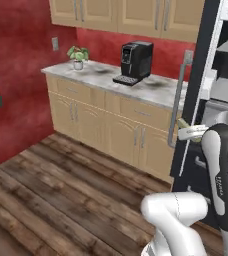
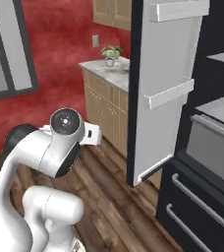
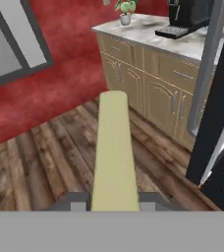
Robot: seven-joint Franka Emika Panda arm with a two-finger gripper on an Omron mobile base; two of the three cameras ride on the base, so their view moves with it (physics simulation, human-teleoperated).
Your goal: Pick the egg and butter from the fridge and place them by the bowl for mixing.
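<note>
The jaws are clamped on the butter (image 3: pixel 115 152), a pale yellow stick that runs lengthwise out from between the two dark finger tips (image 3: pixel 77 201) in the hand view and points toward the wooden floor (image 3: pixel 40 167) and the lower cabinets beyond. In the left base view the butter's end (image 1: pixel 188 131) shows just past the white arm's upper link, held in the air beside the open fridge door (image 1: pixel 196 90) and close to its grey bar handle (image 1: pixel 180 95). The fridge (image 2: pixel 207 147) stands open on the right: its door (image 2: pixel 163 88) swings out toward the room, pale inner racks facing the grey shelves and lower drawers. That door edge stands to the right of the held stick in the hand view, nearer than the table (image 1: pixel 111 77) along the red wall. Farther off, on the marbled top of that table, sit a black coffee machine (image 1: pixel 134 61) and, near the far corner, a small potted plant (image 1: pixel 78 56). Tan wall cabinets (image 1: pixel 131 12) hang above them.
</note>
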